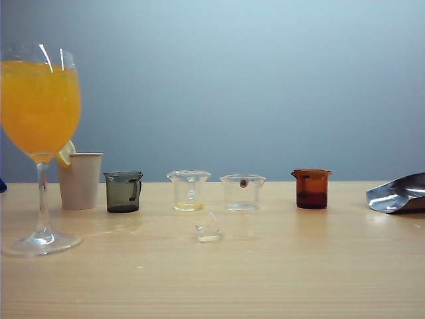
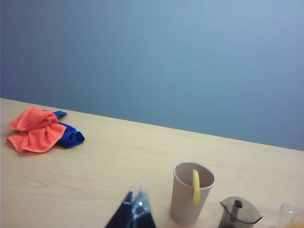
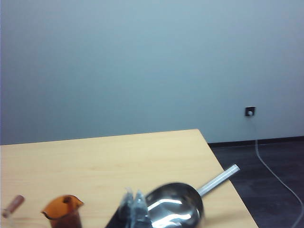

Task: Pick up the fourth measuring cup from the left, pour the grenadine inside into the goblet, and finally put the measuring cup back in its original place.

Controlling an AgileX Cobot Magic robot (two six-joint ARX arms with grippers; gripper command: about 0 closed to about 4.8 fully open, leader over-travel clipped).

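So amber cup [image 1: 311,189] stands upright at the right end of the cup row on table [image 1: 265,279], dark grenadine [image 1: 311,200] in its bottom. Clear cups [image 1: 242,192] and grey cup [image 1: 123,191] sit to its left, then paper cup [image 1: 80,180]. Goblet [image 1: 40,106] at far left, full of orange juice. Right gripper [image 3: 133,202] pinched closed, empty, near amber cup and metal scoop [image 3: 175,204]. Left gripper [image 2: 135,199] tips together, holding nothing, beside paper cup.

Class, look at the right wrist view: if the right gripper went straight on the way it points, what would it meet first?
Probably the wall behind the table, as the shut right gripper points level and would pass above the metal scoop; depth is uncertain. The amber measuring cup sits off to one side.
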